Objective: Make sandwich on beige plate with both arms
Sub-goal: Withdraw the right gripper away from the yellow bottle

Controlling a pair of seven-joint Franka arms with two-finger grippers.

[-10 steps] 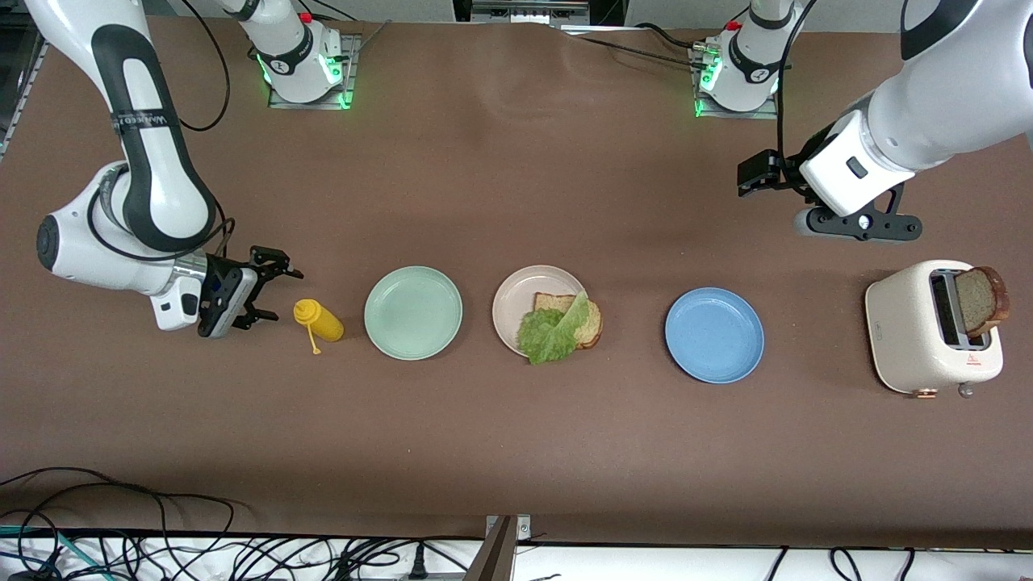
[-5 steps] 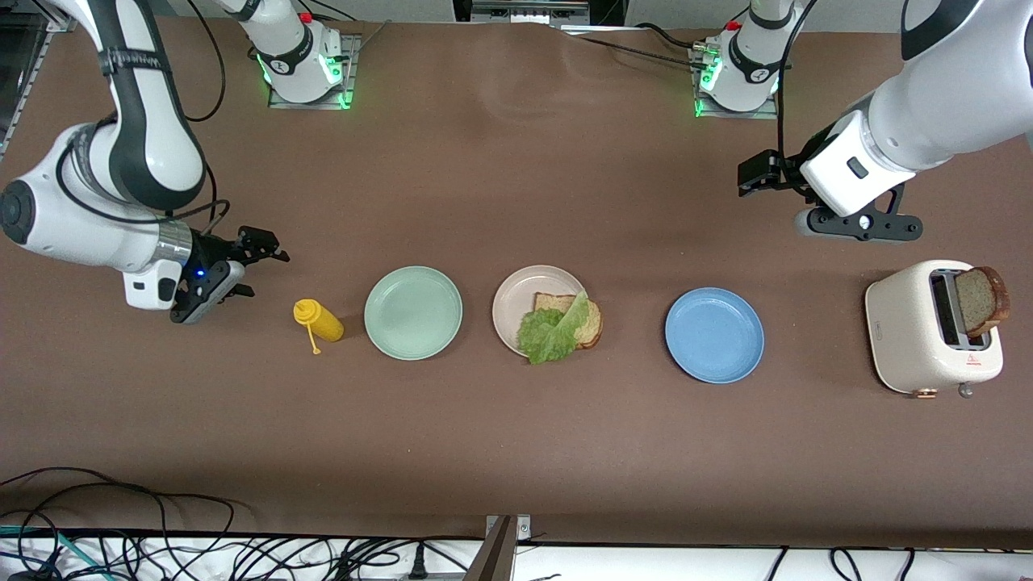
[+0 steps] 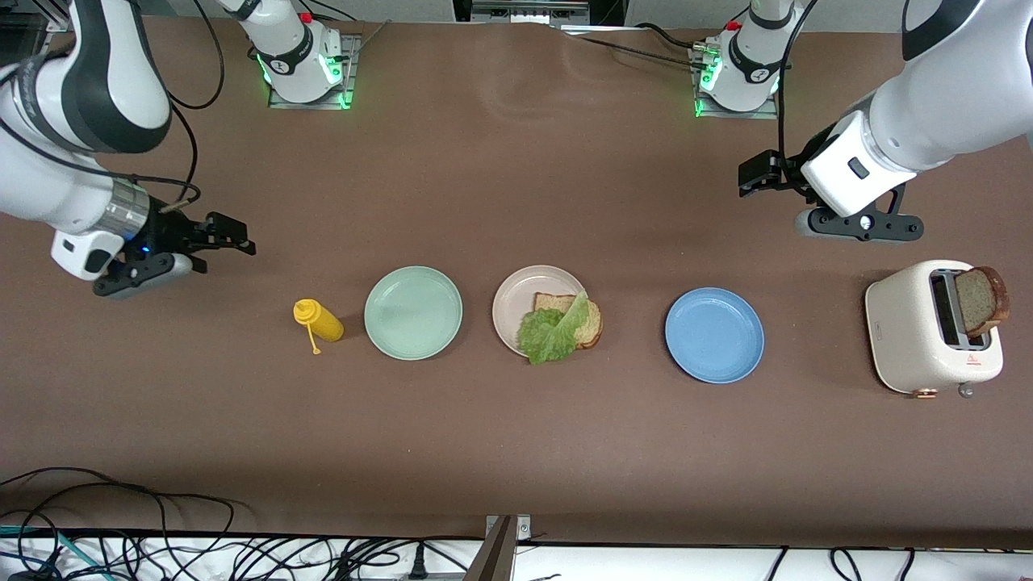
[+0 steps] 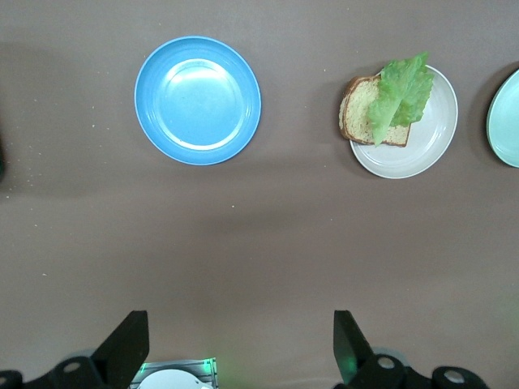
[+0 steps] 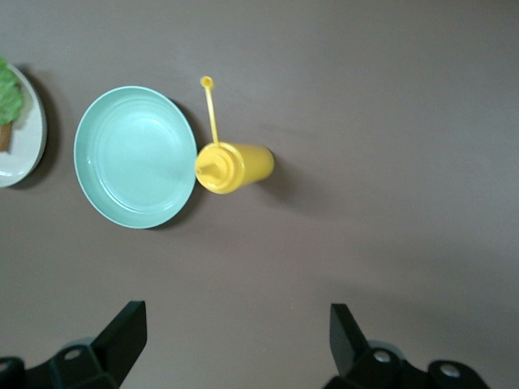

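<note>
The beige plate [image 3: 516, 303] lies mid-table between two other plates. On it rests one brown bread slice [image 3: 595, 323] with a ruffled lettuce leaf [image 3: 551, 332] draped over it. A second bread slice [image 3: 982, 300] stands in the toaster [image 3: 916, 335]. My right gripper [image 3: 226, 246] hangs open and empty over bare table near the yellow bottle. My left gripper [image 3: 750, 179] waits open and empty over bare table near its base. The left wrist view shows the beige plate [image 4: 430, 142], bread [image 4: 357, 117] and lettuce [image 4: 401, 89] past the open left gripper [image 4: 241, 348].
A mint green plate [image 3: 413, 312] and a standing yellow squeeze bottle [image 3: 320, 320] sit toward the right arm's end. A blue plate [image 3: 714, 335] sits toward the left arm's end, then the toaster. Cables run along the table edge nearest the camera.
My right arm has pulled away from the yellow bottle, toward its own end of the table and its base, still open. The left arm has not moved.
</note>
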